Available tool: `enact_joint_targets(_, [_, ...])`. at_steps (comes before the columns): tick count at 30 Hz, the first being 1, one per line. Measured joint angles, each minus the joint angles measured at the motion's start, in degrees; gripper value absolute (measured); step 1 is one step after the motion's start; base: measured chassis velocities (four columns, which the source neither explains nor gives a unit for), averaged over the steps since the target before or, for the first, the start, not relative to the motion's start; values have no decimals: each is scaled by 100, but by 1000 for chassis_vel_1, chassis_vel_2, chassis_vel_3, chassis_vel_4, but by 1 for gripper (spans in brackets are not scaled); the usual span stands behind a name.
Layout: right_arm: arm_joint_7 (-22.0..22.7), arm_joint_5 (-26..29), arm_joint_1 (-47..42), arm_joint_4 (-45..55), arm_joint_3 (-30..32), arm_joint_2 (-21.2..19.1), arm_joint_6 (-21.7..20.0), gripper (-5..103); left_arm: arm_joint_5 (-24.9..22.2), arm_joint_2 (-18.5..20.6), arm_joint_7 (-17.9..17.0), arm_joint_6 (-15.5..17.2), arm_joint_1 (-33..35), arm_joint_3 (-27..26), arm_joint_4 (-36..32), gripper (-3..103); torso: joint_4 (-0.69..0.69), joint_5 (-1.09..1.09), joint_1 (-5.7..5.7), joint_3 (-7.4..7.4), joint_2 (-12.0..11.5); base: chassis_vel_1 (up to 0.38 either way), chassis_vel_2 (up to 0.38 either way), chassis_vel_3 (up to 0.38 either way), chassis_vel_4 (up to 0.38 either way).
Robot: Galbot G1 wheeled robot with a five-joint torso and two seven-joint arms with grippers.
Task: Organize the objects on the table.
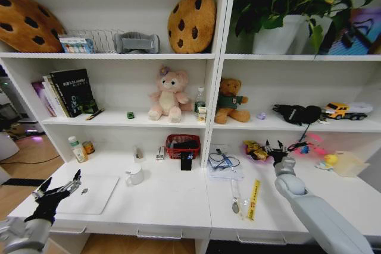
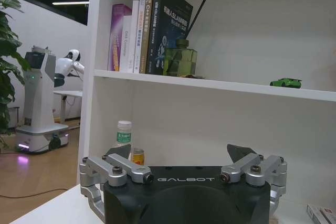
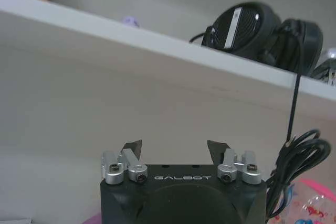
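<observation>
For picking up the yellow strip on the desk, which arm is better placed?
The right arm, probably. Its end effector hangs open above the desk's right half, near the yellow strip. The left end effector is open over the laptop, far away.

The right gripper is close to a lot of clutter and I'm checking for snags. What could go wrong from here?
The right gripper, open, hovers at the back of the table next to a dangling black cable from the headphones on the shelf above; a finger might hook it and drag them down. Lowering the arm might also sweep the yellow strip off the front edge. The left gripper, open above the laptop, could scratch its lid.
</observation>
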Motion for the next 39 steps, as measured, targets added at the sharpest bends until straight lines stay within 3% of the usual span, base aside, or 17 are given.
enact_joint_targets(2, [-49,47,-234,220,129,-110,36,78,0,0,1,0,0,0,0,100,0,-2,0,0,0,0,0,0,0])
enact_joint_targets(4, [-221,98,-1005,801,578,-277,148,88,0,0,1,0,0,0,0,100,1,0,0,0,1,0,0,0,0])
enact_joint_targets(8, [-320,90,-1680,1265,1028,-276,239,98,0,0,0,0,0,0,0,100,0,0,-1,0,1,0,0,0,0])
enact_joint_targets(10, [-400,-29,-2526,1834,1646,-74,376,100,0,0,1,0,0,0,0,100,0,-1,-1,-1,1,0,0,0,0])
enact_joint_targets(18, [-323,-539,-4086,2653,2676,631,700,100,0,0,0,0,0,0,0,100,-1,-1,-1,-1,1,0,0,0,0])
enact_joint_targets(29, [-62,-793,-5179,3721,3106,1307,895,100,0,0,1,0,0,0,0,100,0,-1,-1,0,1,0,0,0,0])
enact_joint_targets(39, [23,-902,-5362,3909,3105,1395,961,100,0,0,1,0,0,0,0,100,1,-1,-1,0,0,0,0,0,0])
